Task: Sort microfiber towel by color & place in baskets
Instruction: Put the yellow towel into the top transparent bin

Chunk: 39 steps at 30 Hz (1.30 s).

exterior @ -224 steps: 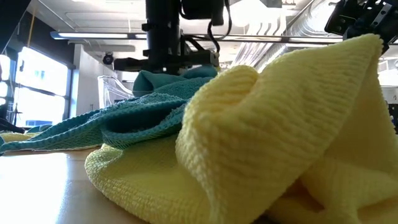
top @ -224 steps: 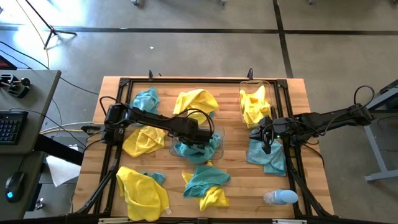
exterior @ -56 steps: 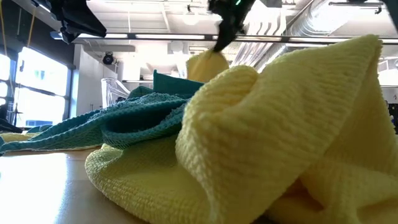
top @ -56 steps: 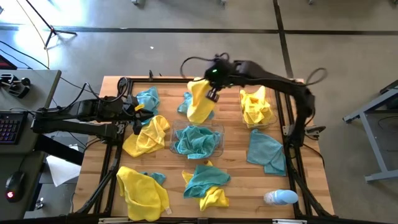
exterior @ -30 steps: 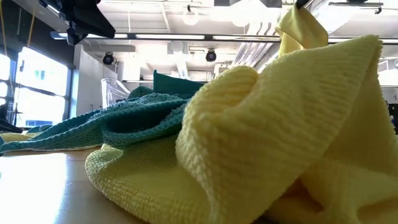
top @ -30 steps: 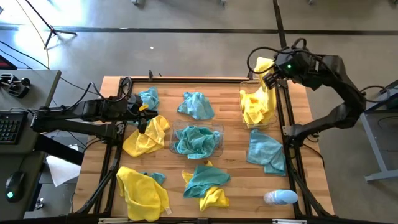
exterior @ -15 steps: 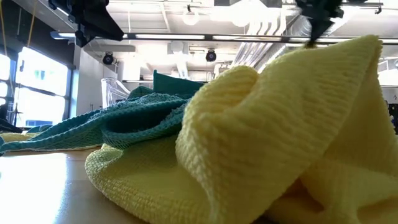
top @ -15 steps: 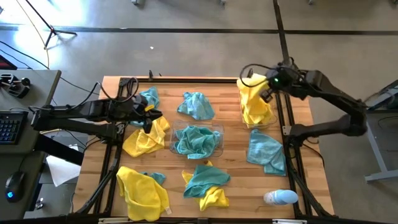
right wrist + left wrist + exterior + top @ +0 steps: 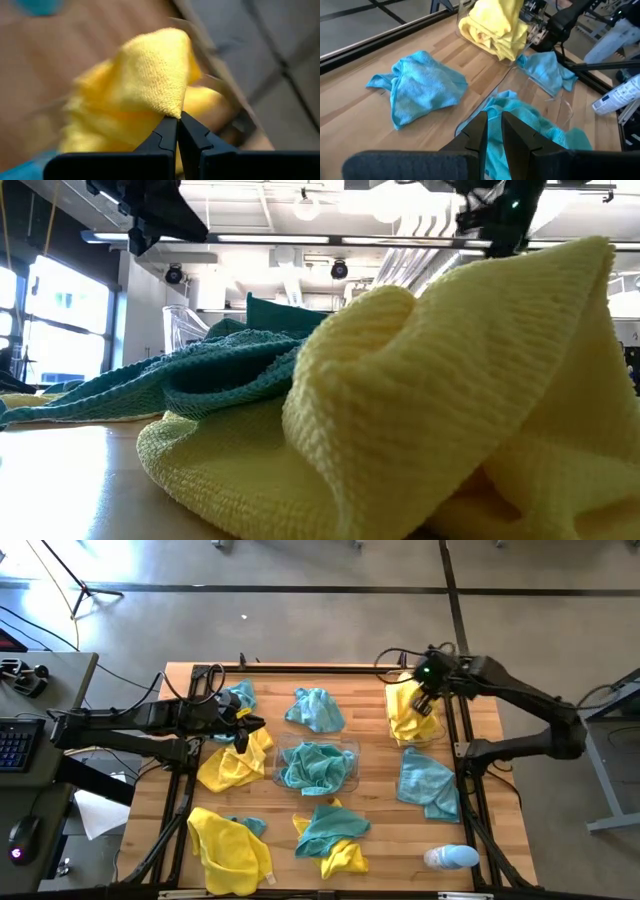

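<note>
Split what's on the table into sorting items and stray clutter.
Job:
yellow towels
teal towels
centre basket, teal inside
right basket, yellow inside
right end effector pinching a yellow towel

Stray:
pale bottle

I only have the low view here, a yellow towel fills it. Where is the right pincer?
Observer: The right pincer is over the far-right basket, which holds yellow towels.
Operator: Is it holding anything?
Observer: Yes, its wrist view shows it shut on a corner of a yellow towel.
Operator: And the left arm?
Observer: The left pincer is above a yellow towel on the table, nothing held.
Operator: The other basket?
Observer: The centre basket holds teal towels.
</note>
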### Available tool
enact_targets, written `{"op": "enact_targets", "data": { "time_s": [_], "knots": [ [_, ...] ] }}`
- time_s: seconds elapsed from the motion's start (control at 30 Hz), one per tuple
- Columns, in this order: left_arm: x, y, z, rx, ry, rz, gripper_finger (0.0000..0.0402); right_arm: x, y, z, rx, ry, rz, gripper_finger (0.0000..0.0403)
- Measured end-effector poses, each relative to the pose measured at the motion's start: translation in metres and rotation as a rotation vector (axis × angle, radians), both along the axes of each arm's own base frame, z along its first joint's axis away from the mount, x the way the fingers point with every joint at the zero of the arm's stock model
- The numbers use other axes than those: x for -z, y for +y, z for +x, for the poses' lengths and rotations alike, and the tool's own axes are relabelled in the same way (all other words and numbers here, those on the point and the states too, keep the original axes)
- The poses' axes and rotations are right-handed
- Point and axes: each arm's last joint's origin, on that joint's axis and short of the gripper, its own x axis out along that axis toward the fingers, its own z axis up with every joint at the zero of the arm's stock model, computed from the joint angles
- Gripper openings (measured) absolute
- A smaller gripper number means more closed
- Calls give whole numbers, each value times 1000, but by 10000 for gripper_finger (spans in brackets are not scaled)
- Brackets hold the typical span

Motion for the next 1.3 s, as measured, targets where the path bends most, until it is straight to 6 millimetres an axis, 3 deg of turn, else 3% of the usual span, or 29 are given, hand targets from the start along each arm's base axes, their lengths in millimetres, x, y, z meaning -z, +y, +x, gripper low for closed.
{"op": "enact_targets", "data": {
  "time_s": [0.27,0.37,0.7,0.87,1.3],
  "knots": [
    [-1,0,1,0,-17,1,42,63,-26,12,-195,125,214,0],
    [-1,0,1,0,-18,1,42,87,-33,14,-255,141,217,0],
    [-1,0,1,-3,-19,-6,42,157,-45,7,-262,116,289,0],
    [-1,0,1,-10,-23,-19,42,170,-47,8,-260,122,303,0],
    [-1,0,1,-8,-24,-22,42,170,-50,13,-238,70,283,2]
  ]
}}
